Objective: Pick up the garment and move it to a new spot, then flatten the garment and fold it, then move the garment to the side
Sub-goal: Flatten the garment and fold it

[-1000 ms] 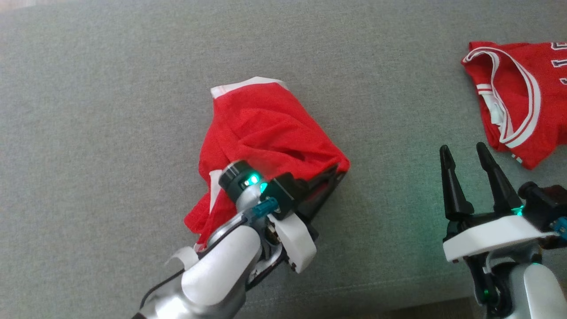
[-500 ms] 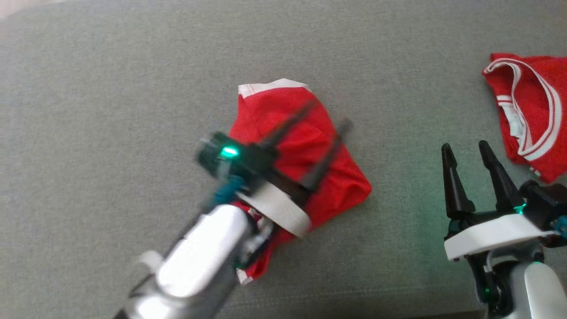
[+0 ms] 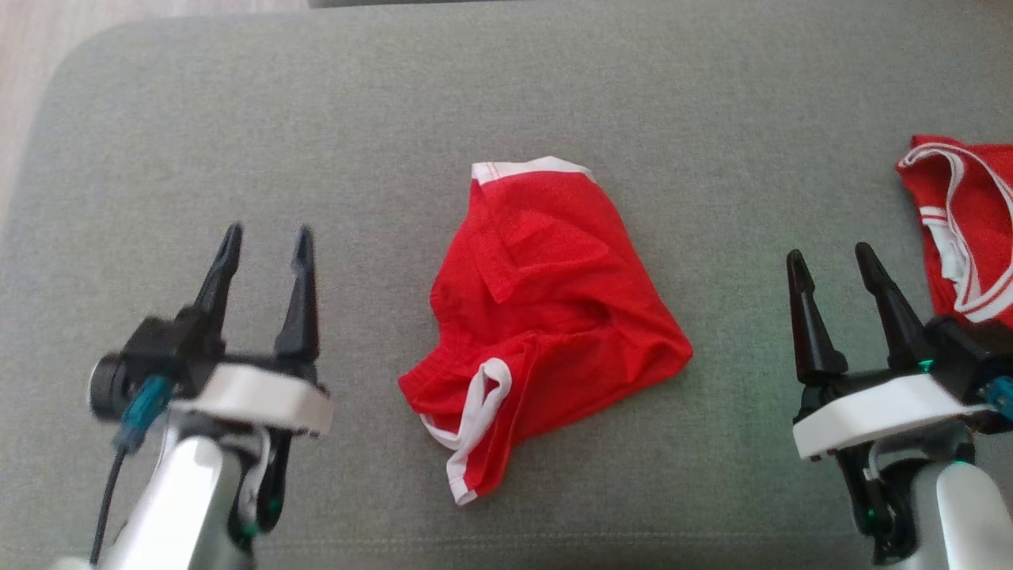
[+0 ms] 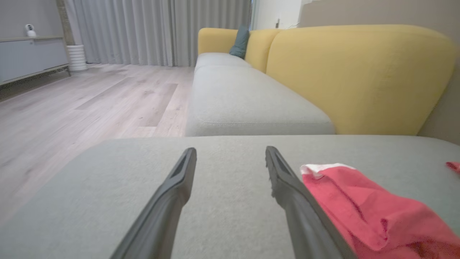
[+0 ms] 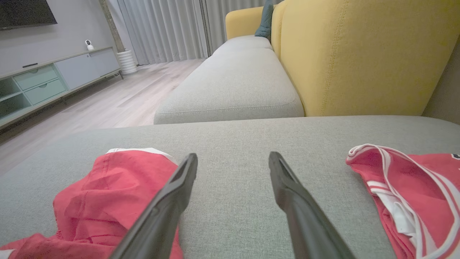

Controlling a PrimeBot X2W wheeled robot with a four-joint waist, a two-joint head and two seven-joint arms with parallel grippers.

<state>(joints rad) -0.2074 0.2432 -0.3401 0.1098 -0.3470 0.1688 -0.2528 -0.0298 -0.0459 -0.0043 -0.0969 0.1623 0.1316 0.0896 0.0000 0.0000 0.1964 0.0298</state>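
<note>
A wide grey sofa cushion [image 3: 506,87] is seen from the head view, spread under everything else. In the left wrist view a yellow backrest [image 4: 359,72] is seen beyond it, with more grey seats running along its foot, and a pale wooden floor [image 4: 90,100] is spread to the side. Grey curtains [image 4: 143,32] are hung at the far end of the room, and a low cabinet [image 5: 54,75] is set against the wall in the right wrist view.

The garment [image 3: 546,317], a pair of red shorts with white trim, is laid crumpled near the middle of the cushion, between the 2 grippers and touched by neither. Its white waistband is turned towards the far edge, and 1 white-edged leg opening is bunched at the near side. A red jersey [image 3: 965,229] with white piping is laid at the right edge of the cushion, well apart from the garment and cut off by the frame.

The left gripper [image 3: 267,232] is held low over bare cushion to the left of the garment, its jaws spread wide with nothing between them. The right gripper [image 3: 828,253] is held over the cushion between the garment and the jersey, its jaws likewise spread and empty.

A teal pillow [image 4: 240,41] is propped against the far backrest.
</note>
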